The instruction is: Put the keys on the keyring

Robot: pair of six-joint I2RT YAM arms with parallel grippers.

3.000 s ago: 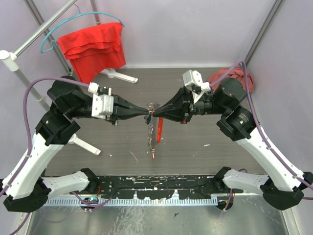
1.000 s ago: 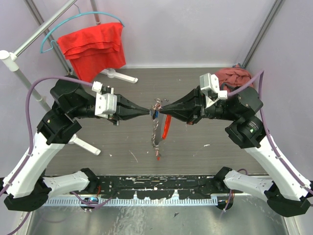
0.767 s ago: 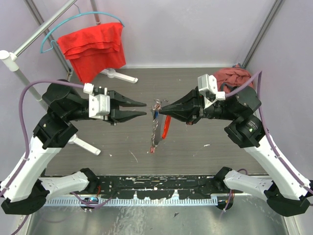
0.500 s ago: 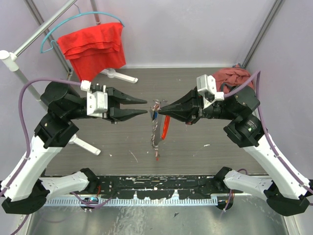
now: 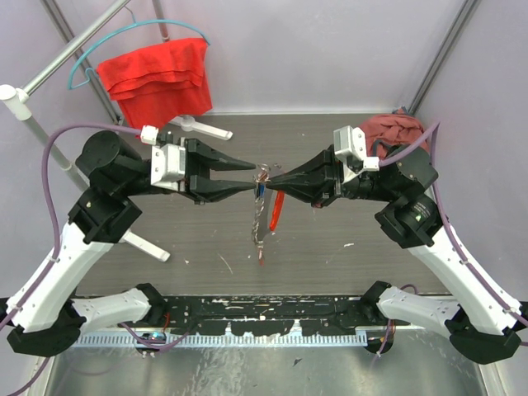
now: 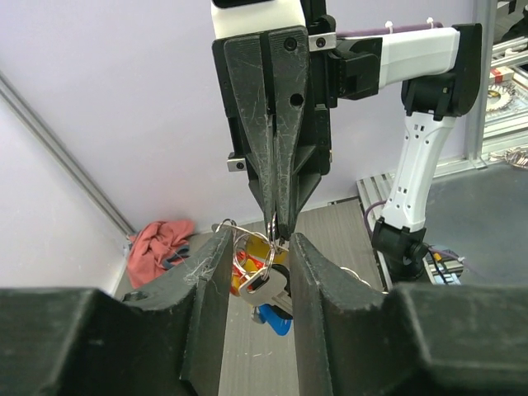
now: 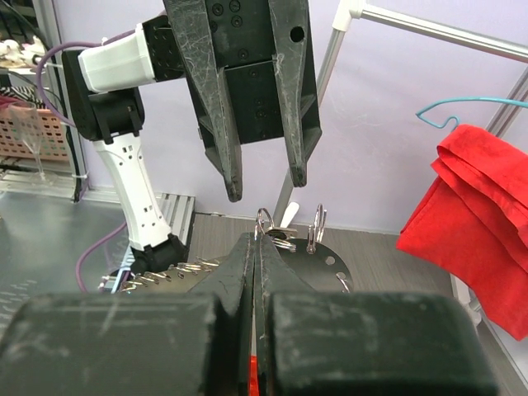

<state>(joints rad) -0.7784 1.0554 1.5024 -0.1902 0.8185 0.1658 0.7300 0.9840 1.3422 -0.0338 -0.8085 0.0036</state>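
The keyring (image 5: pixel 262 174) hangs in mid-air over the table's middle, and my right gripper (image 5: pixel 270 180) is shut on its wire loop. Below it dangle the keys (image 5: pixel 261 192), a chain (image 5: pixel 258 231) and a narrow red tag (image 5: pixel 275 210). My left gripper (image 5: pixel 252 177) is open, its fingers on either side of the bunch. In the left wrist view a silver key (image 6: pixel 268 286) and a blue head (image 6: pixel 277 322) sit between the left fingers (image 6: pixel 213 289), under the right gripper (image 6: pixel 276 238). The right wrist view shows wire loops (image 7: pixel 266 223) at the shut tips of the right gripper (image 7: pixel 256 241).
A red cloth (image 5: pixel 157 78) hangs on a teal hanger at the back left. A crumpled reddish cloth (image 5: pixel 394 128) lies at the back right. White stand feet (image 5: pixel 202 126) (image 5: pixel 144 245) rest on the table's left side. A black strip (image 5: pixel 264 312) runs along the near edge.
My left gripper let go of the key bunch, opened and drew back left, then came forward again with its fingers either side of the bunch. The right gripper kept its hold, almost still.
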